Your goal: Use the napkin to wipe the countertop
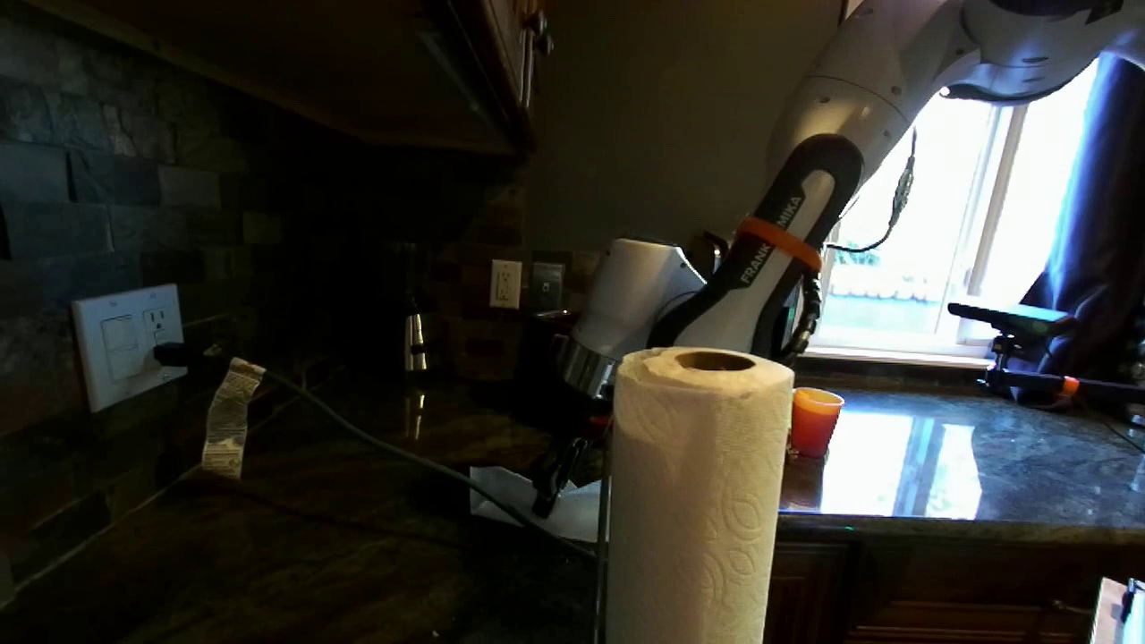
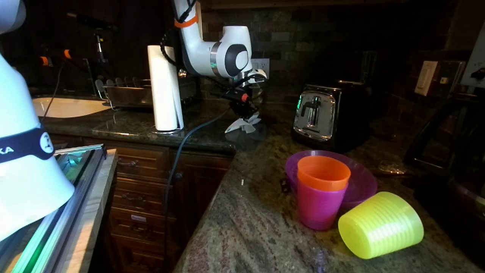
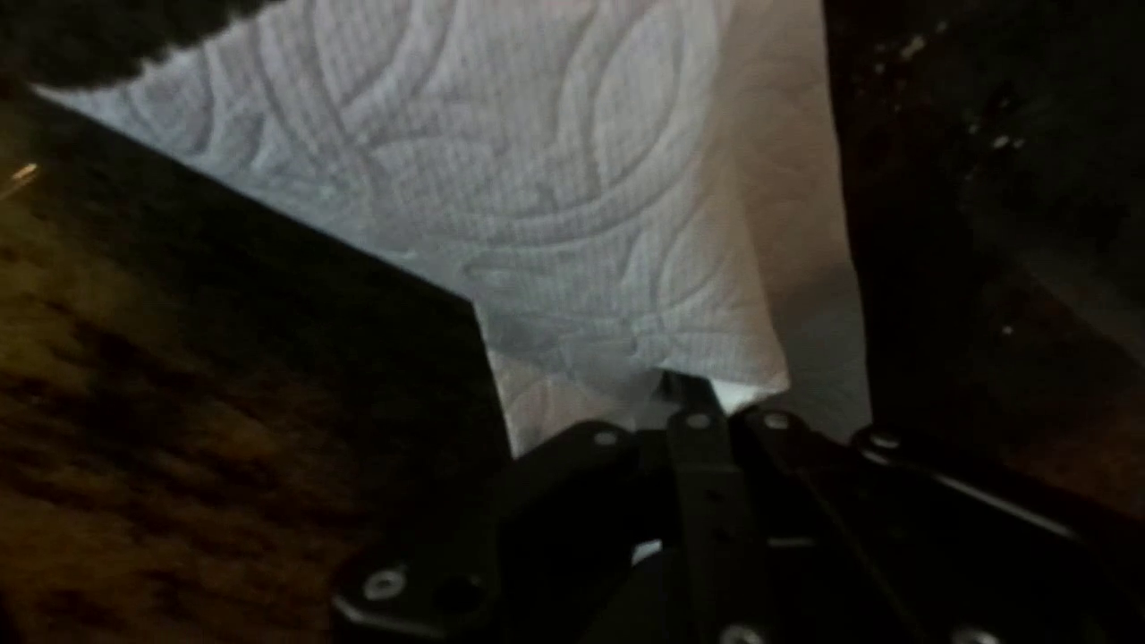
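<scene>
Wrist view shows the pincer (image 3: pixel 698 404) narrow, gripping the napkin (image 3: pixel 546 179), which spreads toward twelve o'clock; in an exterior view the napkin is down at the countertop (image 2: pixel 250 231). From it there, the paper roll (image 2: pixel 163 91) stands between nine and ten; the toaster (image 2: pixel 320 113) at three o'clock.

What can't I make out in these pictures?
In an exterior view, whether the napkin extends behind the paper towel roll.
In an exterior view, part of the purple bowl, behind stacked cups.
Wrist view: napkin's end, cropped at top.
Wrist view: white specks, too small to identify.
</scene>
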`<state>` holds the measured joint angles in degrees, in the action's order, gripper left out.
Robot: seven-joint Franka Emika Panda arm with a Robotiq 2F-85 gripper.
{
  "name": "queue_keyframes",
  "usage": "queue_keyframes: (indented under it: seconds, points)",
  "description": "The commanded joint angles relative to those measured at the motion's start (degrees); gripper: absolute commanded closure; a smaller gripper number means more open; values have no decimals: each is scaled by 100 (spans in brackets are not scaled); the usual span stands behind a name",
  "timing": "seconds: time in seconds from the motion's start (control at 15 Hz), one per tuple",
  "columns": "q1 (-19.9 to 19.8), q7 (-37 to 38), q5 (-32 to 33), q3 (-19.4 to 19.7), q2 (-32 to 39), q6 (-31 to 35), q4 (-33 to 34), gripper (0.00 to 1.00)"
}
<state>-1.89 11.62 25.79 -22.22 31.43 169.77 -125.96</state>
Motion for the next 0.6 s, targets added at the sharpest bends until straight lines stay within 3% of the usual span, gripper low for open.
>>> queue_keyframes:
  seconds: [0.0, 0.27, 0.33, 0.53]
  points:
    - [-665, -853, -188, -788, 707, -99, 112, 99]
    - [-1298, -1654, -152, -1464, 1030, -513, 193, 99]
    - [-1044, -2357, -920, -1302, 927, -527, 155, 99]
    - [-1082, -3165, -1524, -1395, 952, -916, 283, 99]
